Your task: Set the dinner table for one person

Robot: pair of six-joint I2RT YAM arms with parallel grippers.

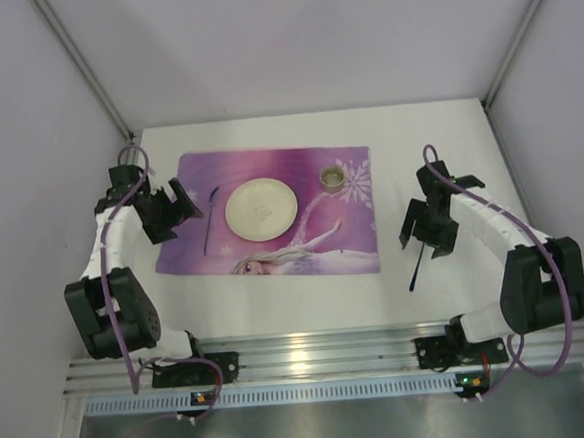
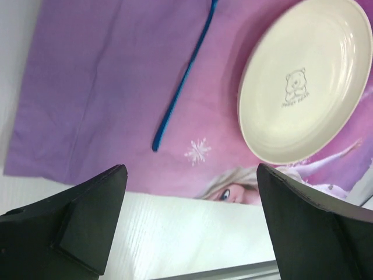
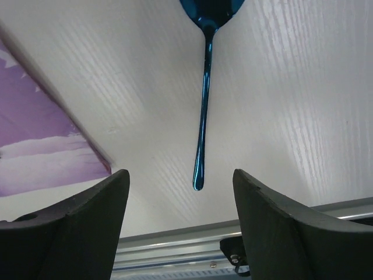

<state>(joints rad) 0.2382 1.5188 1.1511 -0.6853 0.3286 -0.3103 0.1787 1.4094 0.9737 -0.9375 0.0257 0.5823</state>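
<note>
The white dinner table (image 1: pixel 437 139) carries a purple printed placemat (image 1: pixel 188 241). On the mat are a cream plate (image 1: pixel 259 209) in the middle, a small cup (image 1: pixel 331 178) at its far right, and a thin blue utensil (image 1: pixel 210 220) left of the plate. A blue spoon (image 1: pixel 416 268) lies on the bare table right of the mat. My left gripper (image 1: pixel 172 219) is open and empty over the mat's left edge; its wrist view shows the utensil (image 2: pixel 180 81) and plate (image 2: pixel 303 81). My right gripper (image 1: pixel 424 242) is open and empty above the spoon (image 3: pixel 203 116).
The mat's near right corner (image 3: pixel 41 151) shows at the left of the right wrist view. A metal rail (image 1: pixel 311 353) runs along the table's near edge. Grey walls close in the far side and both flanks.
</note>
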